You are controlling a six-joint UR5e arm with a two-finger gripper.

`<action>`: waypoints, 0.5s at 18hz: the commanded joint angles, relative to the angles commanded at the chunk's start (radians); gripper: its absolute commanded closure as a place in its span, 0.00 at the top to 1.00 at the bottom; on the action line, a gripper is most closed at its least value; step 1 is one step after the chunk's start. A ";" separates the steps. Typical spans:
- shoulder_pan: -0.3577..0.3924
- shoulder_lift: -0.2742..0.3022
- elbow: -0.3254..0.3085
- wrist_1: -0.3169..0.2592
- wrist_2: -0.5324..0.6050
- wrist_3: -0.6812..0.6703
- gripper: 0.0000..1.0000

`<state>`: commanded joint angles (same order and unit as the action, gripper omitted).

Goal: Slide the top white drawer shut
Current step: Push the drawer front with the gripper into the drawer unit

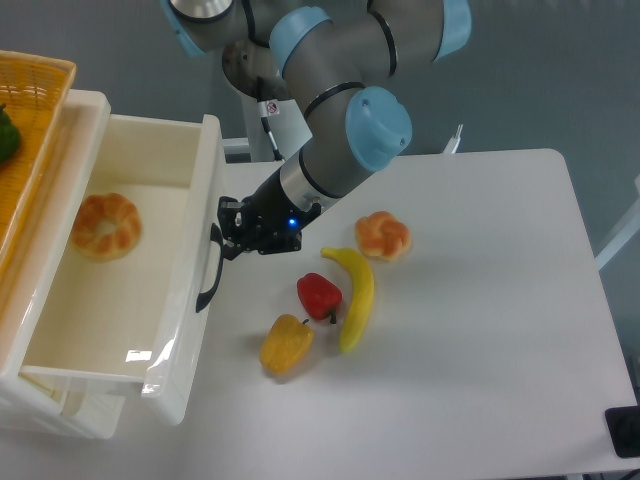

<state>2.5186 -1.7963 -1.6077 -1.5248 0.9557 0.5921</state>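
Camera view, fixed, looking down on a white table (480,330).

Nearest, lower left of frame: the top white drawer (180,330), still pulled out from its cabinet. Its front panel runs from upper centre-left down toward the bottom edge, tilted slightly; that panel is the long axis seen here. The open tray faces up. The black handle (209,268) sits on the outer face, pointing right toward the table. A ring-shaped pastry (105,226) lies inside the tray, left of middle.

Middle of frame, on the table: a yellow pepper (286,344), a red pepper (319,295) just above it, a banana (357,295) touching the red pepper's right side, and a second pastry (383,235) just beyond the banana's upper end.

Gripper (225,232) pressed against the drawer front, just above the handle's upper end. Fingers are dark and bunched; cannot tell whether they are apart or together.

Farther back: the arm (350,130) rises to upper centre. A yellow wicker basket (40,95) sits at the upper left corner, above the drawer.
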 joint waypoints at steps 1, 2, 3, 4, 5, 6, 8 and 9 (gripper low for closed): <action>0.006 -0.006 0.009 0.000 0.000 0.000 0.00; 0.008 -0.014 0.014 0.002 0.002 0.000 0.00; 0.009 -0.021 0.014 0.003 0.002 0.000 0.00; 0.008 -0.026 0.014 0.003 0.002 0.000 0.00; 0.003 -0.035 0.014 0.005 0.000 -0.002 0.00; 0.000 -0.038 0.014 0.005 0.002 -0.005 0.00; -0.020 -0.052 0.012 0.008 0.000 -0.018 0.00; -0.027 -0.055 0.011 0.009 0.000 -0.026 0.00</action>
<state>2.4913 -1.8515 -1.5969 -1.5156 0.9557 0.5661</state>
